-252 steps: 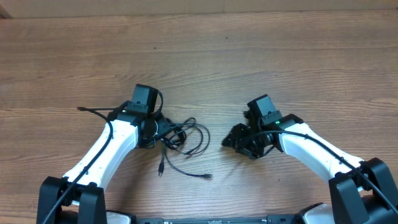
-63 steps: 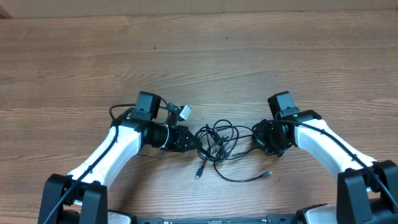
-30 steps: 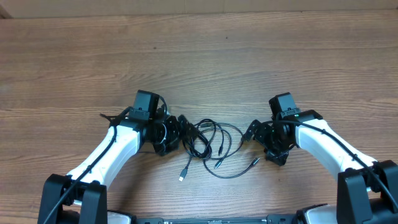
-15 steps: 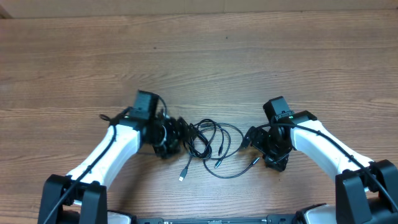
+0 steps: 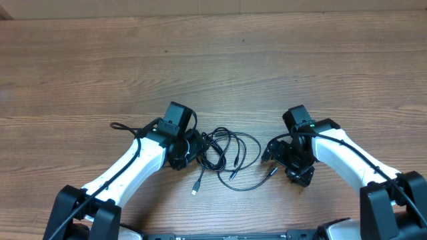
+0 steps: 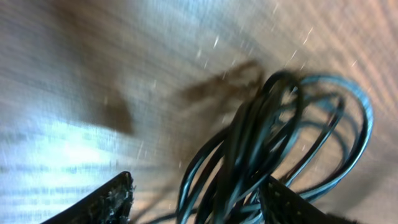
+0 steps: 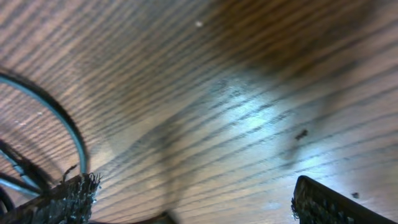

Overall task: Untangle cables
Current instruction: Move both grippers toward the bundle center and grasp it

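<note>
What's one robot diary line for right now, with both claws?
left gripper: open, cables between jaws | right gripper: open, empty | cables: tangled on table

Black cables [image 6: 245,155]; brown wood-grain table [image 5: 267,67]; white arms [image 5: 131,165].

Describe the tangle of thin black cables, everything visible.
The thin black cables are several glossy cords knotted into one pile of overlapping loops, lying on the wooden table. Three loose tails trail toward the near edge, each ending in a small plug. The pile's left side sits between the left gripper's open fingers; contact is unclear.
</note>
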`<state>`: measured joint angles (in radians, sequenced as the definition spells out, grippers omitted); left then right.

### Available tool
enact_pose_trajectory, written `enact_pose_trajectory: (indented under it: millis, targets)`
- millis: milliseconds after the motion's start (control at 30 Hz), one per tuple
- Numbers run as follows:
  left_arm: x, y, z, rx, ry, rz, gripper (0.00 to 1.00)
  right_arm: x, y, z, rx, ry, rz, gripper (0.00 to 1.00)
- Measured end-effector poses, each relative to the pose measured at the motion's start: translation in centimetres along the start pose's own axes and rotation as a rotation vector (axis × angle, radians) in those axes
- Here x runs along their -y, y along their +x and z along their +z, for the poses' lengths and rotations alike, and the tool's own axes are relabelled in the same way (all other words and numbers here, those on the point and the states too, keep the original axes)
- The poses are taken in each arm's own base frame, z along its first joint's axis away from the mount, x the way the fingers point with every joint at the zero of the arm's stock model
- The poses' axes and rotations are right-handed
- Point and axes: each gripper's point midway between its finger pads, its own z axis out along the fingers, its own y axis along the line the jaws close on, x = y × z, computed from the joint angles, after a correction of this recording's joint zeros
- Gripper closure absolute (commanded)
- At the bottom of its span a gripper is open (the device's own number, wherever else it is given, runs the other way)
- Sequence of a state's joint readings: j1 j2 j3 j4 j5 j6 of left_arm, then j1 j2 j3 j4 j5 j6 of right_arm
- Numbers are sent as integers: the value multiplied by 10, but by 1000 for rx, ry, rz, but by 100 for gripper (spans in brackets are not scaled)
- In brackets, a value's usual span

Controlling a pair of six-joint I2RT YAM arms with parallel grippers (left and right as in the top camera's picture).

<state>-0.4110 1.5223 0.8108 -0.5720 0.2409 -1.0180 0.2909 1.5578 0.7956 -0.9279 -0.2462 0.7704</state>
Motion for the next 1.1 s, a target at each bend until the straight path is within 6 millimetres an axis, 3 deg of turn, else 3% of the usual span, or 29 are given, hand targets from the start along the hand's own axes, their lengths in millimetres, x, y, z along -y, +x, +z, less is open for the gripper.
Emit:
enact_pose_trajectory:
  millis: [133,267,400,567,600,767,900,1100]
  targets:
    - [8,-6,1,50,13,21,30,13,5,0,-14,58,14,0]
    - [15,5,4,50,15,59,18,33,14,-8,-27,146,30,0]
    - [15,14,6,39,1,76,20,25,11,-35,51,98,13,0]
    - [11,12,8,61,-10,52,88,10,13,-73,166,-41,4,0]
    - [9,11,10,66,-12,47,96,8,14,-78,181,-64,3,0]
    - [3,13,15,67,-12,34,96,-3,18,-94,220,-169,-3,2]
    - [6,13,16,60,3,6,96,-29,20,-99,196,-287,-33,27]
    - [15,19,10,-79,100,-103,96,-65,42,-94,88,-439,-110,28]
